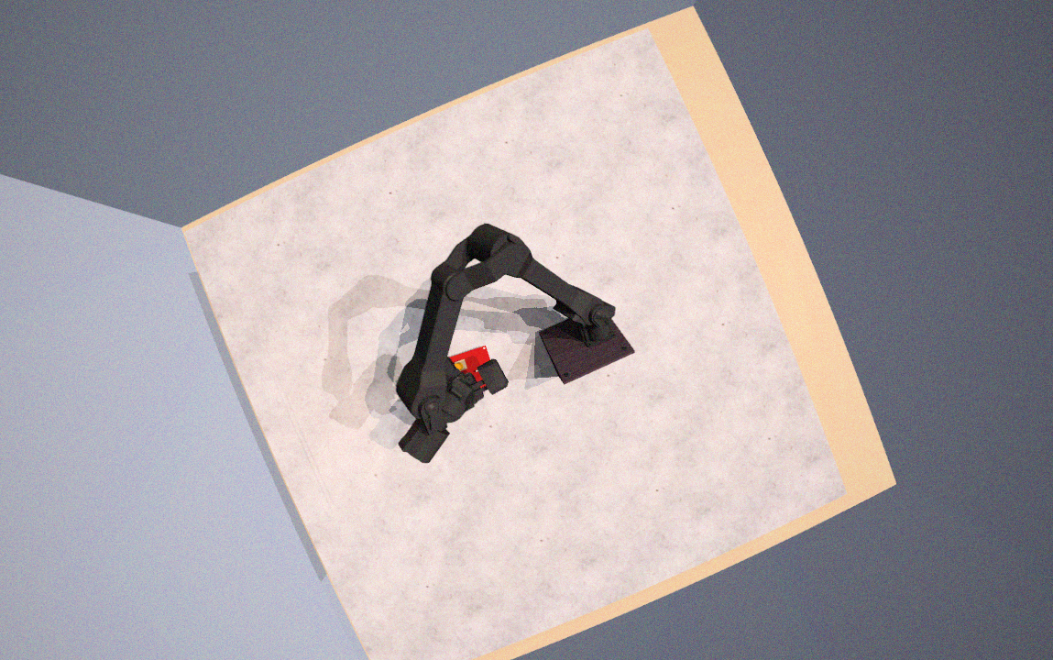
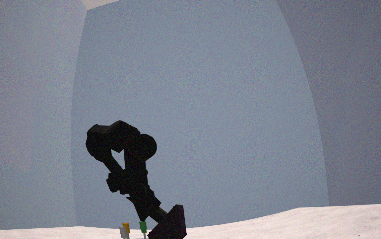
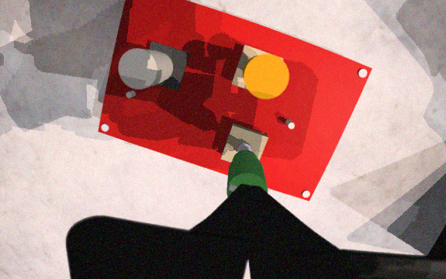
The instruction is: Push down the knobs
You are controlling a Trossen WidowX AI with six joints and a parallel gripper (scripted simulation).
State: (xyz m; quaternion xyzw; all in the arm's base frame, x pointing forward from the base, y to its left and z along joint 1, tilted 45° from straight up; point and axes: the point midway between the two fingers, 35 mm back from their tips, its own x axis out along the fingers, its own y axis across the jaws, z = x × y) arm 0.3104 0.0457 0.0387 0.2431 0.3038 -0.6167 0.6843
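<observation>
From the top view we see the black arm arching over the table, with the red circuit board partly hidden beneath its wrist and the gripper too crowded by its own parts to make out. In the exterior view, our gripper points down at the top of the green knob, while the yellow knob and the gray knob stand near each other to one side. Through the wrist view we find the fingertips shut together with nothing between them, at the green knob's top (whether they truly press, we cannot tell), and bare shaft showing between that knob and its beige potentiometer.
</observation>
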